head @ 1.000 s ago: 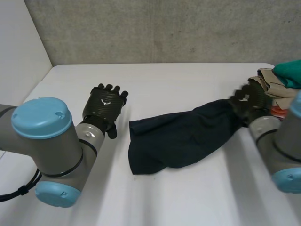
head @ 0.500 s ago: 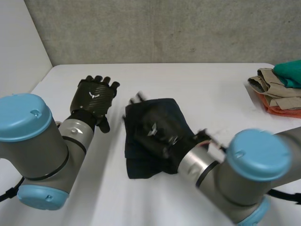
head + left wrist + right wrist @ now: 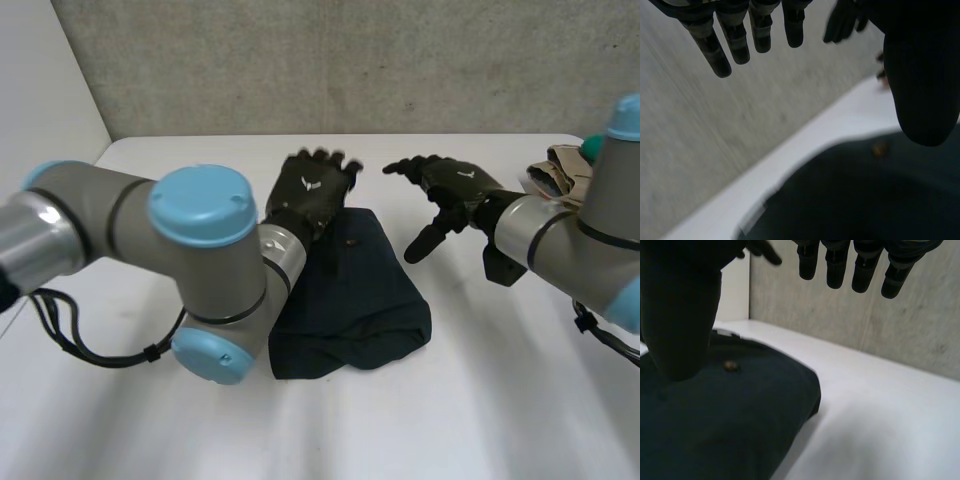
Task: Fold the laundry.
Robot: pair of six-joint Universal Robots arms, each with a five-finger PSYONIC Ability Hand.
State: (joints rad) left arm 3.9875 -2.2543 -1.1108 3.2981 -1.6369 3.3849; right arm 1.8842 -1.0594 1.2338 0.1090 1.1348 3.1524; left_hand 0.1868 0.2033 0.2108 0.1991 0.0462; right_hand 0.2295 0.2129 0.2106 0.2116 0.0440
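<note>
A dark navy cloth [image 3: 352,292] lies folded in a rough rectangle in the middle of the white table [image 3: 490,410]. My left hand [image 3: 312,190] hovers over the cloth's far left corner, fingers straight and open. In the left wrist view its fingers [image 3: 735,40] are spread above the cloth [image 3: 865,200], holding nothing. My right hand [image 3: 455,190] hangs open in the air just right of the cloth's far edge, apart from it. The right wrist view shows the right hand's straight fingers [image 3: 850,265] above the cloth's edge [image 3: 715,415], with a small brown spot [image 3: 730,365] on the fabric.
A stack of folded clothes [image 3: 572,172], beige with teal on top, sits at the table's far right edge behind my right arm. A grey concrete wall [image 3: 330,60] runs along the back. My left arm's big joint [image 3: 205,260] stands close to the cloth's left side.
My right hand carried the cloth's right end over to the left, folding it, then let go and drew back right. My left hand moved right to the cloth's far corner.
</note>
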